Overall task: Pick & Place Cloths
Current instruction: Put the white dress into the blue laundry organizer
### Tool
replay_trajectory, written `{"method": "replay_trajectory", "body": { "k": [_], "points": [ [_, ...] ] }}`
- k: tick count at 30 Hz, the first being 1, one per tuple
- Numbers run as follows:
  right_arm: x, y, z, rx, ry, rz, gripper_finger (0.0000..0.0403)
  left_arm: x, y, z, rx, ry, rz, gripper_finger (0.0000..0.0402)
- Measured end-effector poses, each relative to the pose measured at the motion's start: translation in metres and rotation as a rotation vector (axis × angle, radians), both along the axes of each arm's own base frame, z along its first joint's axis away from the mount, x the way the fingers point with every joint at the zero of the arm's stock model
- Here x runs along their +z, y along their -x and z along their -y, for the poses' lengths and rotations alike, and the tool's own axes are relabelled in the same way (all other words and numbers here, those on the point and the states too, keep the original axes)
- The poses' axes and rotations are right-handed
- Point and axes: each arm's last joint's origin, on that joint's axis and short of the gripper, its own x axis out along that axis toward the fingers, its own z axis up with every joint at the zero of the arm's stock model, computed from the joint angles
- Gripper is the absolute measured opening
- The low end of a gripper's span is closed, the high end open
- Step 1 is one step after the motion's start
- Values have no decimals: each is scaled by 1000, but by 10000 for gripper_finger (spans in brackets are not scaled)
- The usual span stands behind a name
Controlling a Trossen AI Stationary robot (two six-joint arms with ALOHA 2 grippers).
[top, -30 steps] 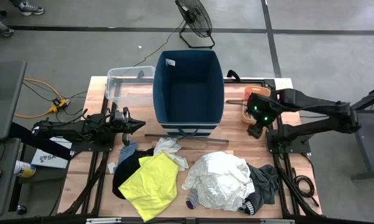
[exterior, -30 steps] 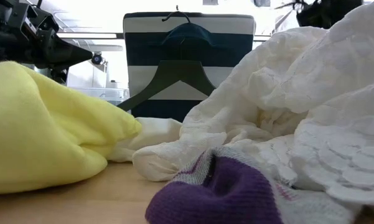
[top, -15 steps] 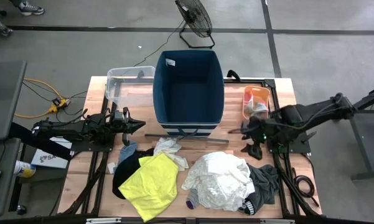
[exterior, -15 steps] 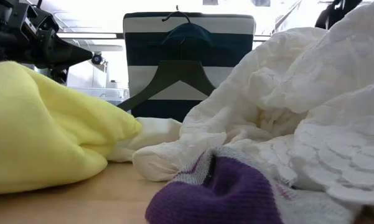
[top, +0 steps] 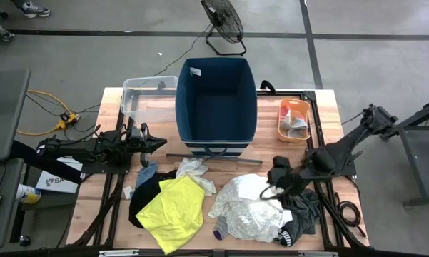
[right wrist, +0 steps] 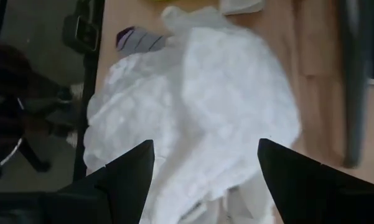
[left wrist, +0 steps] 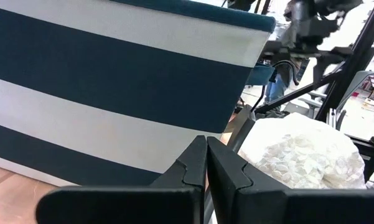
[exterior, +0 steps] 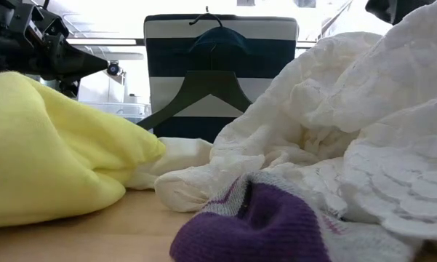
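The cloths lie heaped along the table's near edge: a neon-yellow shirt (top: pixel 173 210), a black piece (top: pixel 144 194), a small white piece (top: pixel 195 171), a large white garment (top: pixel 251 207), dark-grey clothes (top: pixel 307 207) and a purple-toed sock (top: pixel 220 230). My right gripper (top: pixel 271 185) hovers open over the white garment's right part, slanting down; its wrist view shows the garment (right wrist: pixel 199 106) beyond the spread fingers (right wrist: pixel 127 180). My left gripper (top: pixel 160 143) rests shut and level at the left, pointing at the bin's striped wall (left wrist: pixel 112 93).
A tall dark-blue bin (top: pixel 216 100) stands at the far middle, with a hanger (top: pixel 214 158) hanging against its front wall. A clear plastic tub (top: pixel 144 100) is on its left and a small orange tub (top: pixel 294 119) on its right.
My right gripper has swung from beside the orange tub toward the table's near edge and slightly left, to above the white garment, rolling as it went. It has stayed open. The cloths have not moved.
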Motion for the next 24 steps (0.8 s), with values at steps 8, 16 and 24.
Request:
{"method": "replay_trajectory", "body": {
  "k": [8,16,24],
  "points": [
    [-30,-17,-20,23,69,-95,279,0,0,0,0,0,0,10],
    [-47,-29,-30,43,1,-152,279,0,0,0,0,0,0,10],
    [-54,-42,-38,107,-43,-113,282,0,0,0,0,0,0,10]
  ]
}}
